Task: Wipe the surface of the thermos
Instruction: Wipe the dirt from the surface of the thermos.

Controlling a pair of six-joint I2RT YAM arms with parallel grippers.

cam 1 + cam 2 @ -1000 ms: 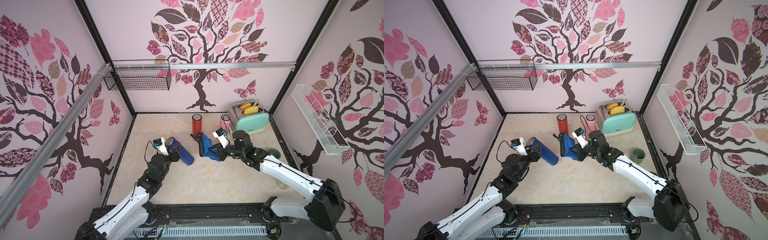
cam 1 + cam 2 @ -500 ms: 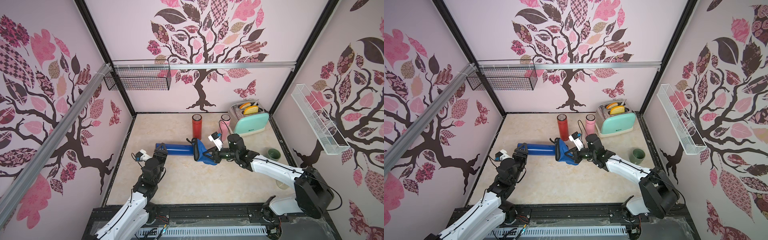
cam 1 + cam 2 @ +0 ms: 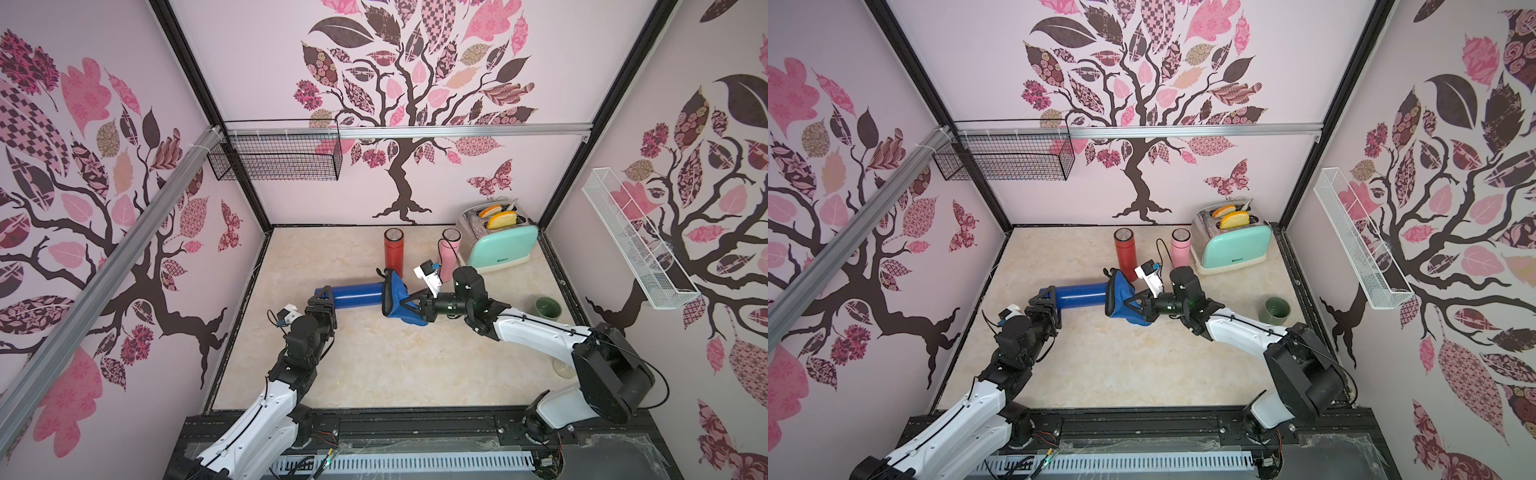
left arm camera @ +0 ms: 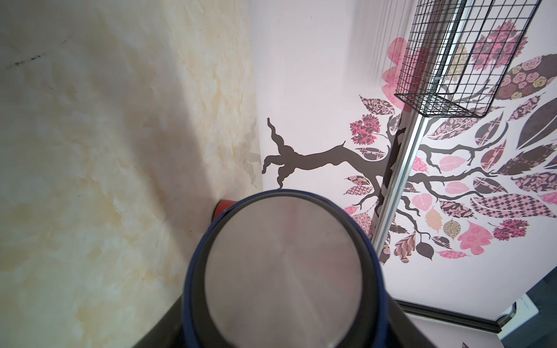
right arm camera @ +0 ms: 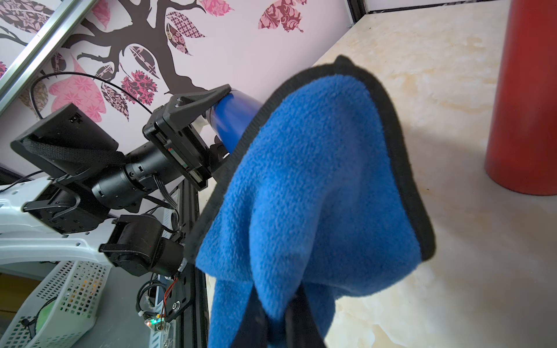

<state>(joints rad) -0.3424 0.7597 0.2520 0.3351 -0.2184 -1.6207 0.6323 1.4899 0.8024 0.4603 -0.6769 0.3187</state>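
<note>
A blue thermos [image 3: 359, 295] [image 3: 1079, 294] is held level above the table, lengthwise from left to right. My left gripper [image 3: 322, 299] [image 3: 1044, 300] is shut on its left end. The left wrist view looks along it at its round steel end [image 4: 283, 268]. A blue cloth with a black hem [image 3: 397, 299] [image 3: 1121, 301] [image 5: 316, 180] lies draped over the thermos's right end and hides it. My right gripper [image 3: 417, 303] [image 5: 280, 328] is shut on a bunch of that cloth. In the right wrist view only a short piece of the thermos [image 5: 235, 120] shows between cloth and left gripper.
A red thermos [image 3: 393, 251] and a pink one [image 3: 450, 253] stand just behind the cloth. A mint toaster [image 3: 500, 245] is at the back right and a green cup [image 3: 547, 308] by the right edge. A black wire basket [image 3: 274, 156] and a white rack [image 3: 636, 245] hang on the walls.
A second ago the thermos was held tilted, with the cloth apart on its right. My left arm has lowered and turned it level, and the cloth now covers its right end.
</note>
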